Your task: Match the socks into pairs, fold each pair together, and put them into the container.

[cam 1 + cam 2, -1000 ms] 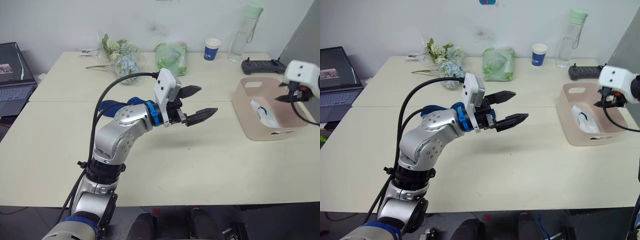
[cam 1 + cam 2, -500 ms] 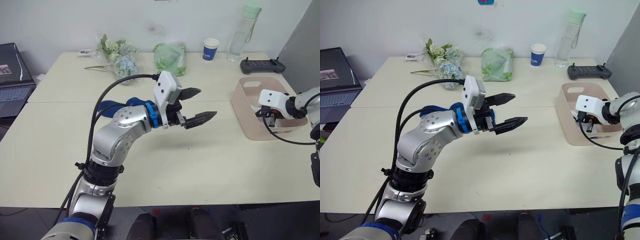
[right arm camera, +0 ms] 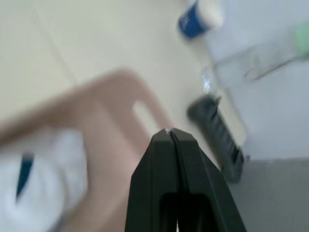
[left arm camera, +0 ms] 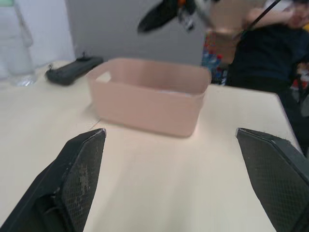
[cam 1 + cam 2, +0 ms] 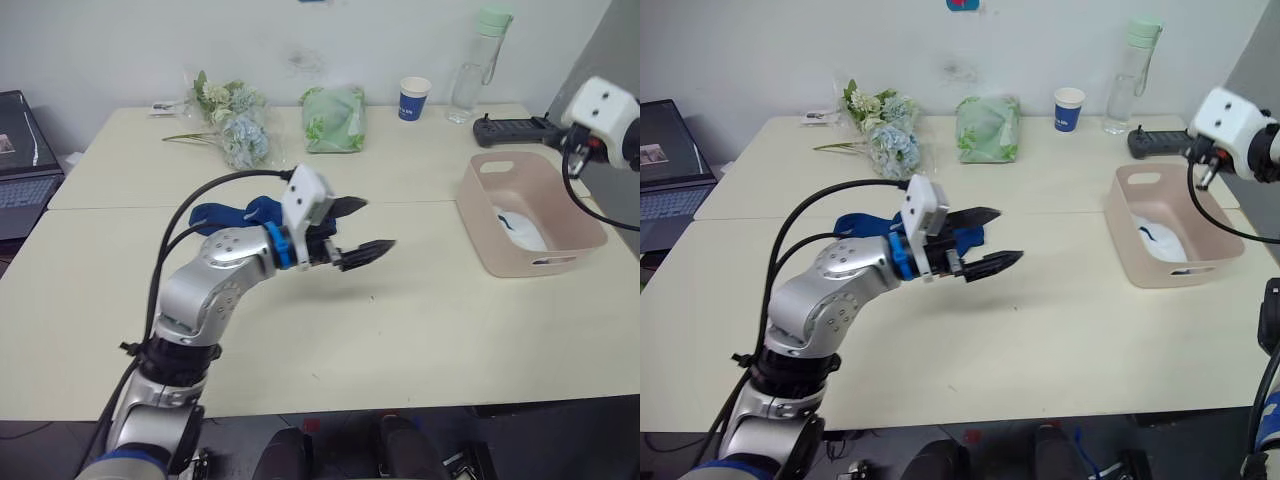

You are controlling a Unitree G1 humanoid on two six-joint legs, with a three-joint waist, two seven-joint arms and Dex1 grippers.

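A navy blue pair of socks lies on the table, partly hidden behind my left forearm. My left gripper hovers above the table's middle, open and empty, pointing towards the container. This pale pink tub stands at the right of the table and holds a white sock with a dark mark. My right gripper is raised above the container's far right side, its fingers shut together with nothing between them. The container also shows ahead of the left fingers.
Along the table's far edge stand a bunch of flowers, a green plastic bag, a blue-and-white paper cup, a water bottle and a black controller. A laptop sits at far left. A person in dark clothes is beyond the table.
My right gripper has risen from inside the container to above its far right side. My left arm has dropped slightly and stays open. The camera view has shifted.
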